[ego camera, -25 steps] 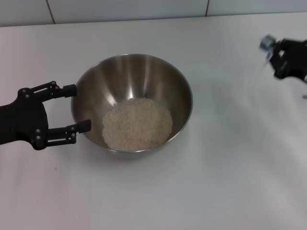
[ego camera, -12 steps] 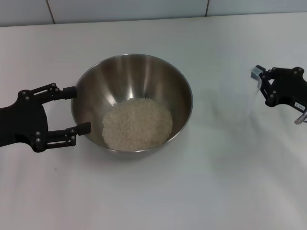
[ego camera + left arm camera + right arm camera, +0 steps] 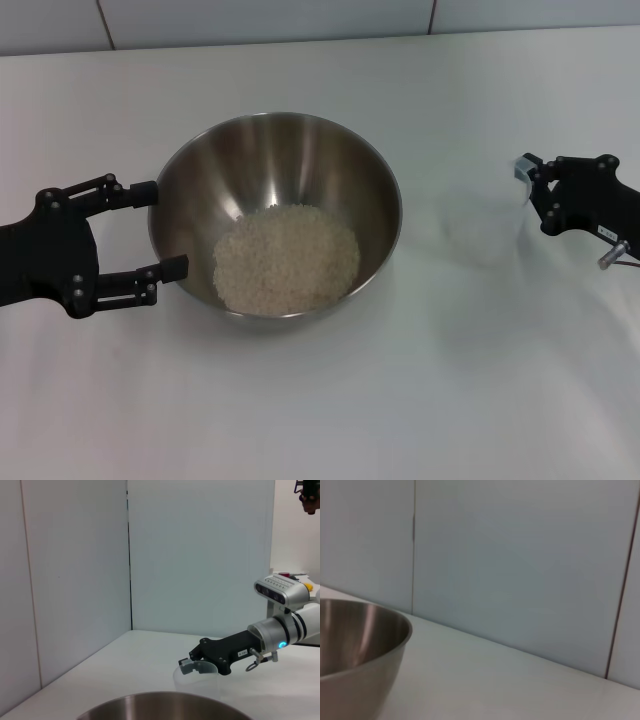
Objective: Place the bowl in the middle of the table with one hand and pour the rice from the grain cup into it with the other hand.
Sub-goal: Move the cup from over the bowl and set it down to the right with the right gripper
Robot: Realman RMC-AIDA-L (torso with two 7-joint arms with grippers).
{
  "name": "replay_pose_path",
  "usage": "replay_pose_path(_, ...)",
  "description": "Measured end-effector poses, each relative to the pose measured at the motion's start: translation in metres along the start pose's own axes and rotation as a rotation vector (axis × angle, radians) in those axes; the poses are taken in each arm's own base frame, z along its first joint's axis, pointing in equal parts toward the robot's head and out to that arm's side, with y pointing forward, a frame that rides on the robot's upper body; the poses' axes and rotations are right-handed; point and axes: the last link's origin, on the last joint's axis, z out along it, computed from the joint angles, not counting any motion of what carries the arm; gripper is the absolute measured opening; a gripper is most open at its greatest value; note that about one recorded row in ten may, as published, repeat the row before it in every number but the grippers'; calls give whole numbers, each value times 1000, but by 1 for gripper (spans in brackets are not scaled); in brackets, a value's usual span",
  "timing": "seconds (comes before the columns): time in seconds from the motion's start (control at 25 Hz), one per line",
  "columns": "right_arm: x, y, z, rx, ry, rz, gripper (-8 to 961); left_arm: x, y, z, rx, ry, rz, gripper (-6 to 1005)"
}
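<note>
The steel bowl (image 3: 290, 160) stands on the white table (image 3: 320, 420) and holds a mound of rice (image 3: 287, 258). My left gripper (image 3: 160, 228) is open, with both fingertips at the bowl's left rim. My right gripper (image 3: 530, 190) is to the right of the bowl, shut on the rim of the clear grain cup (image 3: 485, 225). The cup is upright, low over the table, and looks empty. The left wrist view shows the bowl's rim (image 3: 165, 707), the cup (image 3: 196, 680) and the right gripper (image 3: 192, 662). The right wrist view shows the bowl's side (image 3: 355, 640).
A white tiled wall (image 3: 300, 20) runs along the table's far edge. Bare tabletop lies in front of the bowl and between the bowl and the cup.
My right gripper has come down and nearer with the cup, from raised at the far right to upright and low beside the bowl. The left gripper and the bowl have not moved.
</note>
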Motion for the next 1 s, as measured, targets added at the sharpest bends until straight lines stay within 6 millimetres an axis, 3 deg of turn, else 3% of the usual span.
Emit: replay_pose_path(1.0, 5, -1, 9, 28, 45, -21, 18, 0, 0, 1, -2, 2, 9, 844)
